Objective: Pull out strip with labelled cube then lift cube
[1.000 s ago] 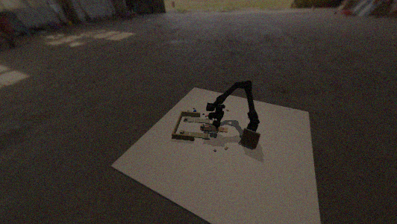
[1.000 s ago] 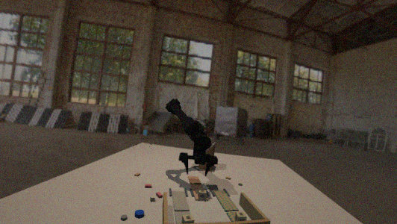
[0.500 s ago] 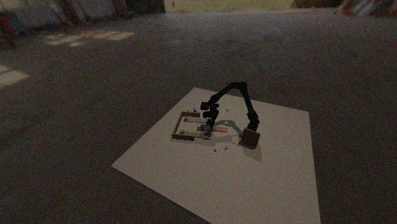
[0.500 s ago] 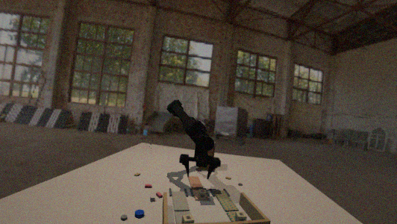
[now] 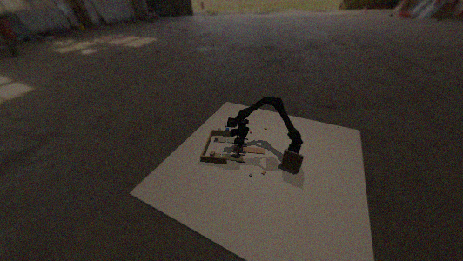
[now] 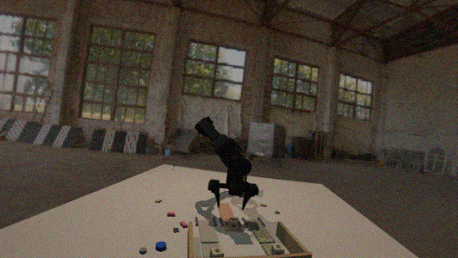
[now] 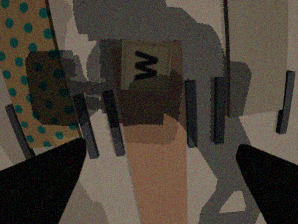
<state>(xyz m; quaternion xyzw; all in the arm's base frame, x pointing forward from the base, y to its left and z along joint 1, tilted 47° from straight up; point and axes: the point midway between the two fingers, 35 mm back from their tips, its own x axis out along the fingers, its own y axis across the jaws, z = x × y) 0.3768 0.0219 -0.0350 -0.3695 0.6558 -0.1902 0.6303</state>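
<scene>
Gripper spread wide and holding nothing, poised above the labelled cube, which sits on the orange strip just beyond a row of short dark posts, as the wrist view shows. The cube's upper face bears a dark "W"-like mark, and the strip's pale free end runs toward the camera between the two black fingertips. Judged from this, the strip stage looks finished or nearly so, and the step in hand is the approach to the cube; the next move calls for lowering the open jaws so they straddle the cube squarely, clear of the posts on either side, then closing and lifting. In the exterior view the arm bends down over the far end of the strips, with a low wooden frame in front of it. Inside the frame lie several flat strips and at least two small cubes, though their markings are too blurred to read. A dotted strip lies to the left in the wrist view. Small coloured pieces lie scattered on the white mat outside the frame.
</scene>
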